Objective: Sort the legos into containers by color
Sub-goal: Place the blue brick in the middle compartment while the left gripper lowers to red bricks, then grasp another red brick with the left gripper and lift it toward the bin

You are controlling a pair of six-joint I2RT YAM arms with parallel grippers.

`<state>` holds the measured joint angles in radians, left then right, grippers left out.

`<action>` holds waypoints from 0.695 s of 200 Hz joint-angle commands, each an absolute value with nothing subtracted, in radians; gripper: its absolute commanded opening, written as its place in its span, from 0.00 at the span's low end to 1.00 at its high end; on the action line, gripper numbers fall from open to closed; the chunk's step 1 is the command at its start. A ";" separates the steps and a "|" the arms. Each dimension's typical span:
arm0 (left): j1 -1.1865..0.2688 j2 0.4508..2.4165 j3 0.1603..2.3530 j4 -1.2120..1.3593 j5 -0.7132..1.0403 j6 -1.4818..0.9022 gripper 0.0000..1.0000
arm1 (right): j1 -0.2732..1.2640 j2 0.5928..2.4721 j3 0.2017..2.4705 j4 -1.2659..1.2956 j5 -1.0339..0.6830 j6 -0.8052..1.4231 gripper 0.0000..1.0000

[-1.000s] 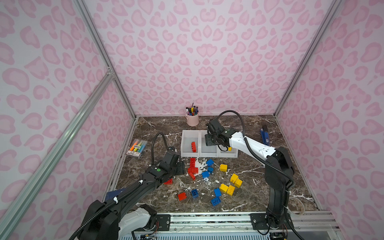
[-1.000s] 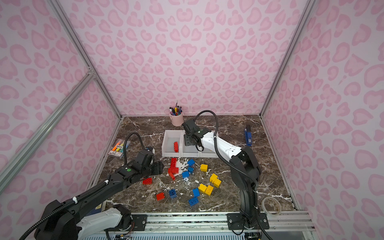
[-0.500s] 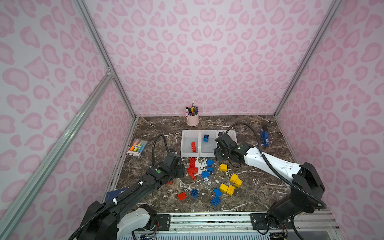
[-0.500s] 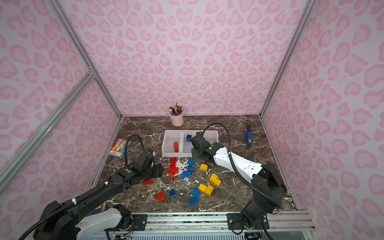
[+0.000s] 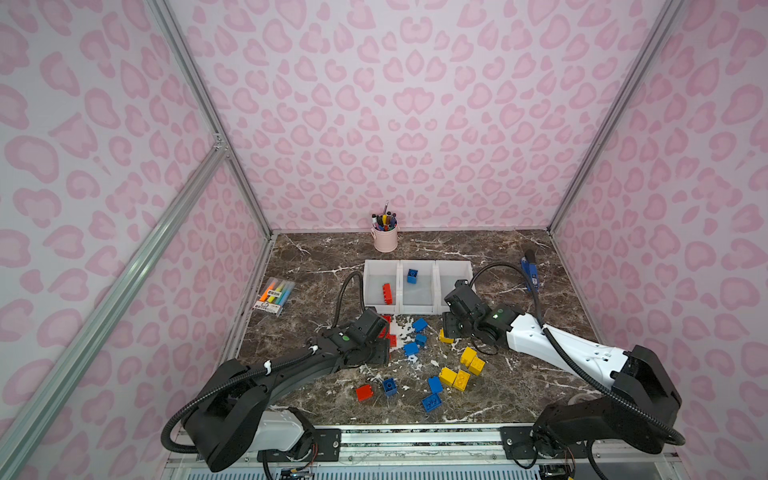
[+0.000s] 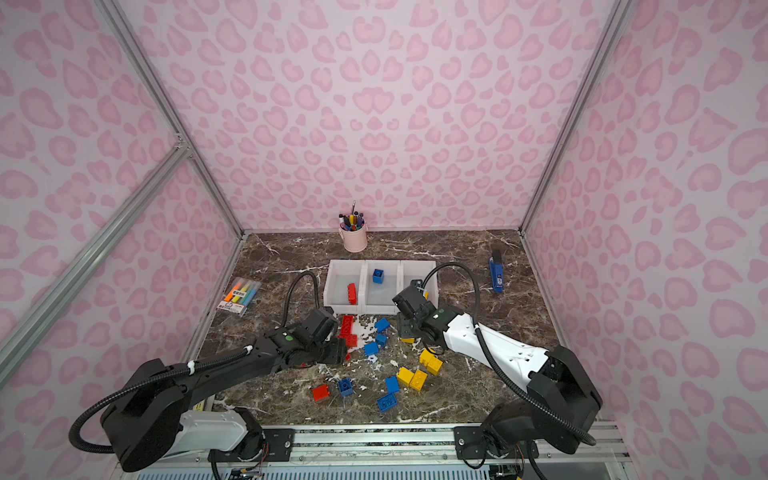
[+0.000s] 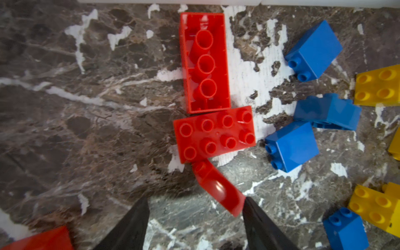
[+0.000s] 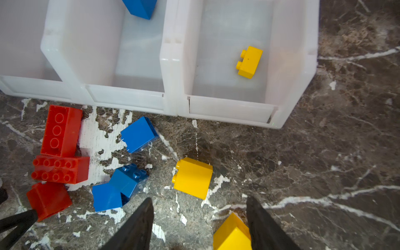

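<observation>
3 legos (image 8: 249, 61) lie sorted in the containers (image 8: 171, 65), 1 per color, most wait on the tabletop (image 8: 324, 173), and my left hand (image 7: 194, 200) and right hand (image 8: 199, 199) both gape open

Top views look down; wrist views near legos (image 7: 214, 134).

Bright, even light with soft shadows; wrist views blur at the fingers (image 7: 129, 227) and edges.

Glossy smooth plastic legos (image 7: 214, 134), matt translucent plastic containers (image 8: 227, 108), polished veined marble-look tabletop (image 7: 86, 129)
</observation>
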<state>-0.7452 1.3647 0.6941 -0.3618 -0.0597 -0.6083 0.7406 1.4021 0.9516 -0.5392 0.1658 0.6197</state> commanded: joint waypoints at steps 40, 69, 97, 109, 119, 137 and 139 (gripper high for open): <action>-0.776 1.465 0.739 -0.330 -0.098 -0.643 0.67 | 0.744 1.384 0.926 -0.518 0.195 0.651 0.68; -0.781 1.486 0.735 -0.327 -0.117 -0.662 0.59 | 0.744 1.382 0.919 -0.515 0.193 0.659 0.68; -0.782 1.484 0.720 -0.325 -0.132 -0.667 0.46 | 0.744 1.377 0.915 -0.514 0.195 0.663 0.67; -0.781 1.481 0.715 -0.325 -0.133 -0.667 0.40 | 0.744 1.379 0.915 -0.513 0.192 0.663 0.67; -0.781 1.478 0.709 -0.324 -0.135 -0.667 0.38 | 0.744 1.379 0.916 -0.511 0.191 0.665 0.67; -0.782 1.470 0.705 -0.324 -0.138 -0.666 0.30 | 0.746 1.381 0.916 -0.509 0.189 0.667 0.67; -0.781 1.467 0.704 -0.325 -0.139 -0.666 0.30 | 0.747 1.382 0.916 -0.509 0.189 0.667 0.67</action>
<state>-0.7811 1.4803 0.7116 -0.3374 -0.1169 -0.6548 0.7437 1.3781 0.9222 -0.5201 0.1825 0.6609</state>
